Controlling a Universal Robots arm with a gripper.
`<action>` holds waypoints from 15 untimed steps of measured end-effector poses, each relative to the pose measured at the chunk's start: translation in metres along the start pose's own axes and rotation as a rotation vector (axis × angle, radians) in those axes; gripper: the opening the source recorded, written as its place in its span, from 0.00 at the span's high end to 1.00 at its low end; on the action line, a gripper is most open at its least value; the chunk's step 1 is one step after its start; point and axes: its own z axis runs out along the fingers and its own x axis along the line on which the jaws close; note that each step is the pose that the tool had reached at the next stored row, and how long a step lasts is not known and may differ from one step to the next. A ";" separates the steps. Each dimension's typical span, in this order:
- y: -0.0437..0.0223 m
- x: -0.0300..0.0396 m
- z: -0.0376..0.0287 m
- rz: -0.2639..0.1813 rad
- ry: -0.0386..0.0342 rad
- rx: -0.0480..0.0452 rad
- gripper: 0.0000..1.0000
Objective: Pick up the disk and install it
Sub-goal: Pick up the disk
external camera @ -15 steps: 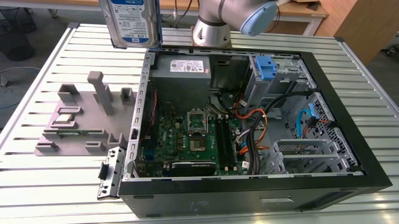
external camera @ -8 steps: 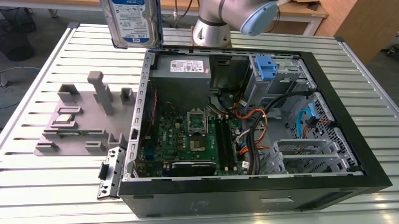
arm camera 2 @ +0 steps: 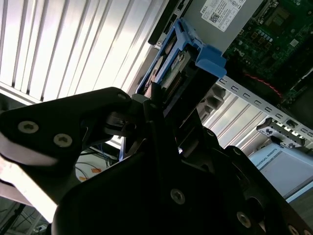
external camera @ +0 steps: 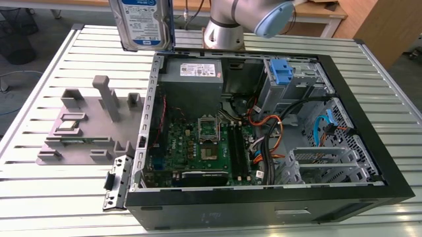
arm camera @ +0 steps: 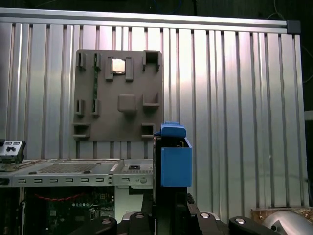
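While the ribbed metal table spans most of the exterior view, a black bin stands on the floor beyond its far left corner. Going rightward, one grey fixture plate lies on the table. Next, the disk hangs upright in the air over the far left corner of the one open computer case, near the arm. One blue latch stands inside the case. Wooden furniture stands at the far right. In the second wrist view the black jaws pinch the disk by its blue bracket.
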 end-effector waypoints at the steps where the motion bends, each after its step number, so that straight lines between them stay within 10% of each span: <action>1: -0.0015 0.0000 -0.0001 0.000 0.0000 0.0000 0.65; 15: -0.0146 -0.0003 -0.0009 0.000 0.0000 0.0000 0.65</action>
